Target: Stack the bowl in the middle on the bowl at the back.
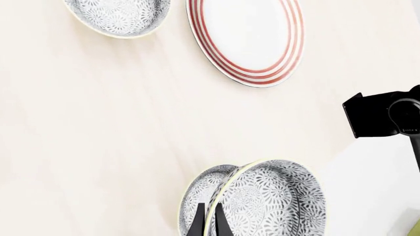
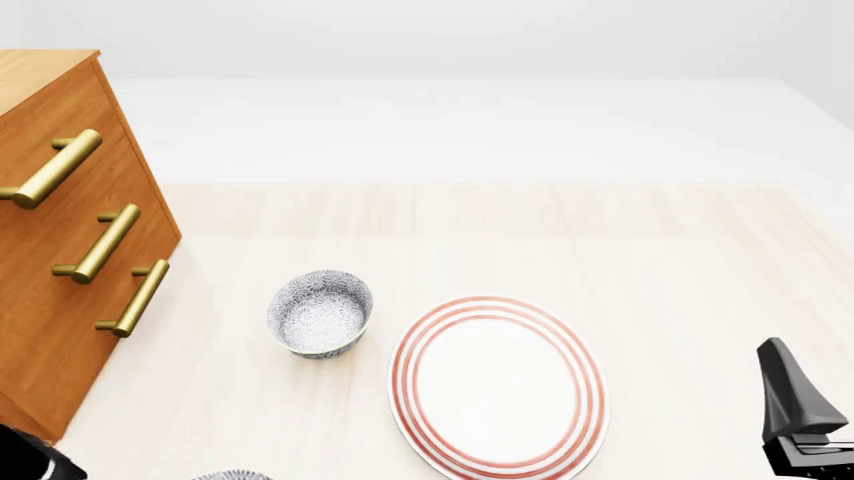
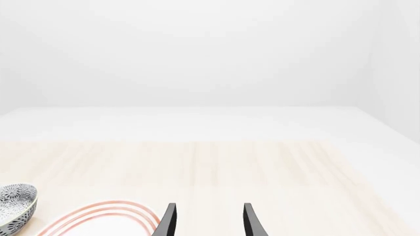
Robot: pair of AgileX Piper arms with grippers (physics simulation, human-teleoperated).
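Observation:
The bowl in the middle [image 1: 272,199], white with dense grey floral speckle, is tilted, and my left gripper [image 1: 210,209] is shut on its cream rim, one finger on each side of the wall. Only a sliver of this bowl [image 2: 230,474] shows at the front view's bottom edge. The bowl at the back [image 2: 320,313] stands upright on the table just left of the plate, and the same bowl at the back [image 1: 118,17] shows in the left wrist view, well away from the gripper. My right gripper [image 3: 208,222] hangs open and empty over the table's right side.
A large white plate with red rings [image 2: 497,385] lies right of the back bowl. A wooden chest of drawers with brass handles [image 2: 60,260] stands along the left. The right arm [image 2: 798,415] is at the front right corner.

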